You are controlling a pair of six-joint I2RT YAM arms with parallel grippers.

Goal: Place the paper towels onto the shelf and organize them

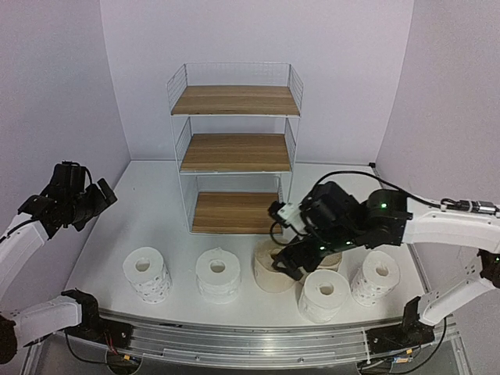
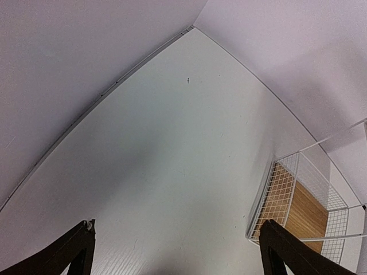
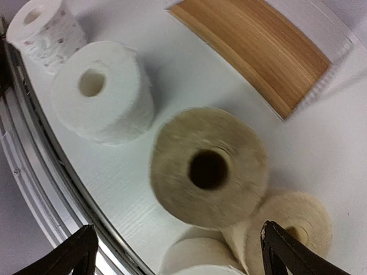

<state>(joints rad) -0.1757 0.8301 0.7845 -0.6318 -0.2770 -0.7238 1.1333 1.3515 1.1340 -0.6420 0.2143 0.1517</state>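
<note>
The shelf stands at the back centre with all three boards bare. A row of rolls stands in front of it: a dotted roll, a plain white roll, a beige roll, a second beige roll mostly hidden by my arm, a plain white roll and a dotted roll. My right gripper is open and empty, hovering over the beige roll. My left gripper is open and empty, raised at the far left.
The right wrist view shows the shelf's bottom board, the white roll, the dotted roll and the second beige roll. The left wrist view shows bare table and the shelf's lower corner. Walls enclose the table.
</note>
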